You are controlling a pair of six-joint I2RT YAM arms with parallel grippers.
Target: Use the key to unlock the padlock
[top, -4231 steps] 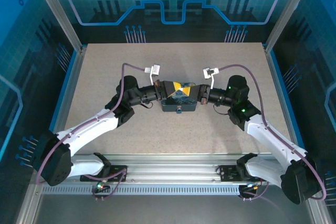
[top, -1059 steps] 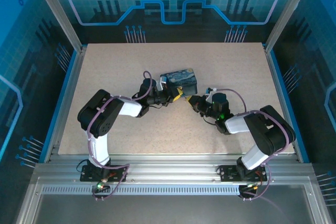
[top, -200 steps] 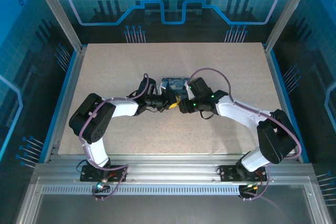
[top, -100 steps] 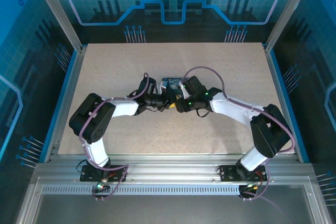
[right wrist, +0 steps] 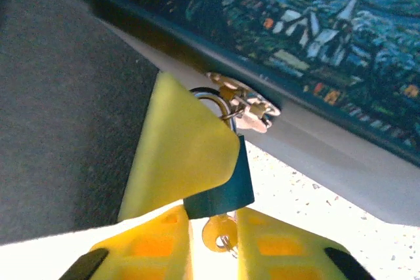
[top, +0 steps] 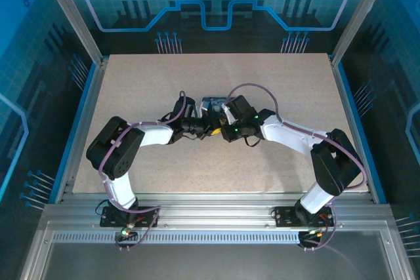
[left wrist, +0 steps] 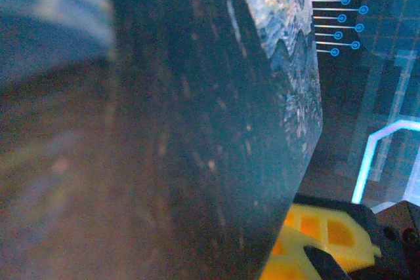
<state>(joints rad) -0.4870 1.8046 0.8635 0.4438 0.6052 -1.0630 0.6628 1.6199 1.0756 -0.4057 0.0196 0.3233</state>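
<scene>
Right pincer [right wrist: 214, 240]: my yellow fingers [right wrist: 147, 254] are sitting close on either side of key [right wrist: 220, 233]; pinching it or not, cannot tell. Key is hanging at bottom of padlock [right wrist: 226, 185]. Padlock's shackle is passing through hasp [right wrist: 239, 103] on night-sky box [right wrist: 341, 24]. Left pincer [top: 211, 128]: its yellow finger [right wrist: 177, 149] is covering padlock's side, grip unclear. Both are meeting at box front, mid-table [top: 164, 77].

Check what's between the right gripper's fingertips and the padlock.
The key, its round head between the right gripper's fingers just under the padlock, in the right wrist view.
</scene>
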